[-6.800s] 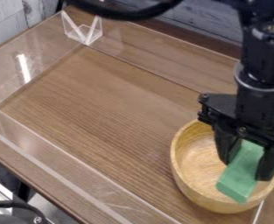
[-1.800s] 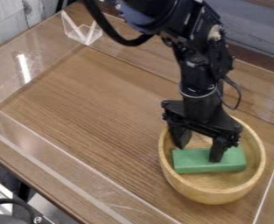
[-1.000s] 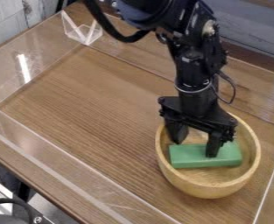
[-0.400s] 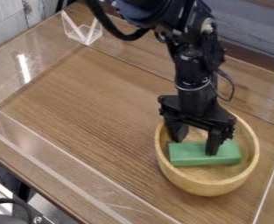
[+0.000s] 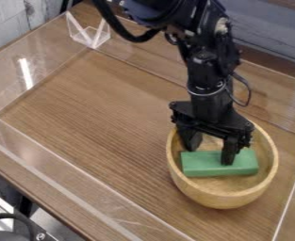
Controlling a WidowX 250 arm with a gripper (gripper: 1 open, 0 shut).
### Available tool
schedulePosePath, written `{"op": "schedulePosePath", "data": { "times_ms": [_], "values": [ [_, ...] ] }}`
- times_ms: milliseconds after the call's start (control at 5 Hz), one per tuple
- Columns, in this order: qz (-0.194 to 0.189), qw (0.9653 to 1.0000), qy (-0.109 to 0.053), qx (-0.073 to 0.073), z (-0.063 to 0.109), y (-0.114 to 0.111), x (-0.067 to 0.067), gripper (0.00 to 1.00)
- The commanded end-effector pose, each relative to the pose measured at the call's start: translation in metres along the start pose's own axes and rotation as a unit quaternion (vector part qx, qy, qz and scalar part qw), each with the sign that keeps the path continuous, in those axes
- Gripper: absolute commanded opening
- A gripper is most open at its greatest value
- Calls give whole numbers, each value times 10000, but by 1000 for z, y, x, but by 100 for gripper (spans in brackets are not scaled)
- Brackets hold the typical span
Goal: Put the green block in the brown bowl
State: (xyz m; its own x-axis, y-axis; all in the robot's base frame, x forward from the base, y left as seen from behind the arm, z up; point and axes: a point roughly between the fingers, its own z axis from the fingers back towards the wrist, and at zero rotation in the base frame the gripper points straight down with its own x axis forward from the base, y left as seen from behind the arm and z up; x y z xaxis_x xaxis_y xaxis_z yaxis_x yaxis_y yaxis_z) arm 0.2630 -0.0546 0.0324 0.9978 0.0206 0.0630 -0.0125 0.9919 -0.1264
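The green block (image 5: pixel 221 165) lies flat inside the brown bowl (image 5: pixel 222 194), which sits on the wooden table near its front right. My gripper (image 5: pixel 211 149) hangs straight above the block, black fingers spread apart, their tips just over the block's top. Nothing is gripped between the fingers; whether the tips touch the block I cannot tell. The dark arm rises from the gripper toward the back of the scene.
A clear plastic wall (image 5: pixel 37 141) runs along the left and front edges of the wooden table (image 5: pixel 99 104). A small transparent stand (image 5: pixel 87 33) is at the back left. The table's front right corner lies to the right and in front of the bowl.
Over the last second the gripper has stayed open above the block, with hardly any movement. Far earlier the block was held tilted over the bowl; now it lies inside, released.
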Motion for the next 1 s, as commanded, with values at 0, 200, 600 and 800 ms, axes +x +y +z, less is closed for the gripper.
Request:
{"op": "schedulePosePath", "data": {
  "times_ms": [0, 200, 600, 800],
  "values": [
    [141, 9999, 64, 47, -8, 13, 0, 100],
    [157, 9998, 86, 47, -11, 15, -1, 0],
    [179, 9998, 122, 31, -12, 14, -3, 0],
    [155, 9998, 147, 12, -8, 7, -9, 0]
  ]
}}
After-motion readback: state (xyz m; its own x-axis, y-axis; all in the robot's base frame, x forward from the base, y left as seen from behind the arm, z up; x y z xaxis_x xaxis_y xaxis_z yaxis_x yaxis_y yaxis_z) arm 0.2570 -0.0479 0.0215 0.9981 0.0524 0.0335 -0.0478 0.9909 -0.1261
